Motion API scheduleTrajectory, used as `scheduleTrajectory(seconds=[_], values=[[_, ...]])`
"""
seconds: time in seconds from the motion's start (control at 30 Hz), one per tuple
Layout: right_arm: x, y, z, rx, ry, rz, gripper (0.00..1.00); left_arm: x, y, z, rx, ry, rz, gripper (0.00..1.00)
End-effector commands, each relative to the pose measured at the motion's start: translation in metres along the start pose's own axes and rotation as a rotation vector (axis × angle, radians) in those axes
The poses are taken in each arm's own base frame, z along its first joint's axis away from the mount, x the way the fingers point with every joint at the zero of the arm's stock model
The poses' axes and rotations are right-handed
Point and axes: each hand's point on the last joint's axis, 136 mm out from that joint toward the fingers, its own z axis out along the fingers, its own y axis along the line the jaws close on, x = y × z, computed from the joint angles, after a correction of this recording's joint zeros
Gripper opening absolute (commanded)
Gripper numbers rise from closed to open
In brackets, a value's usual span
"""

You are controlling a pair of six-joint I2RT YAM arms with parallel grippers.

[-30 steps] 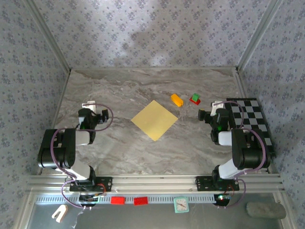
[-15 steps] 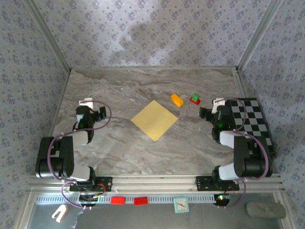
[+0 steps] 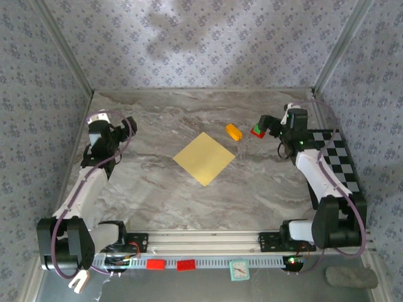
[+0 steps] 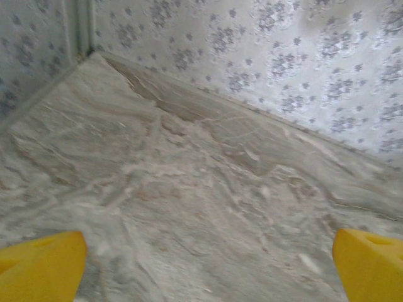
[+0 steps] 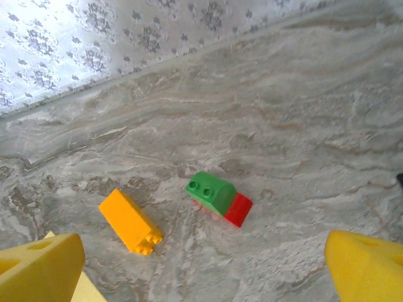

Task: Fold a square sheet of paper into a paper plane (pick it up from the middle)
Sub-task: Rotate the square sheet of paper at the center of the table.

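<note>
The square sheet of paper (image 3: 203, 158) is plain yellow and lies flat and unfolded on the marble table, turned like a diamond, midway between the arms. One corner of it (image 5: 90, 292) shows at the lower left of the right wrist view. A paper plane is out of view. My left gripper (image 3: 113, 126) (image 4: 204, 270) is open over bare table at the back left, well left of the sheet. My right gripper (image 3: 264, 124) (image 5: 204, 270) is open at the back right, up above the toy blocks, with nothing between its fingers.
An orange block (image 3: 233, 132) (image 5: 131, 221) and a green-and-red block (image 3: 257, 131) (image 5: 218, 198) lie behind and to the right of the sheet. A checkered board (image 3: 334, 160) lies along the right edge. Papered walls close in the table's back and sides.
Both arms have unfolded and reached toward the back: the left gripper to the back left, the right gripper up beside the green-and-red block. The sheet has not moved.
</note>
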Motion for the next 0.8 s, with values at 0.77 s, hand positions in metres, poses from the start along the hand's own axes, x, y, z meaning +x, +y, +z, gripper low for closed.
scheduleTrajectory(seconds=[0.77], values=[[0.168, 0.231, 0.107, -0.322, 0.622, -0.330, 0.80, 0.093, -0.059, 0.034, 0.165, 0.377, -0.264, 1.00]])
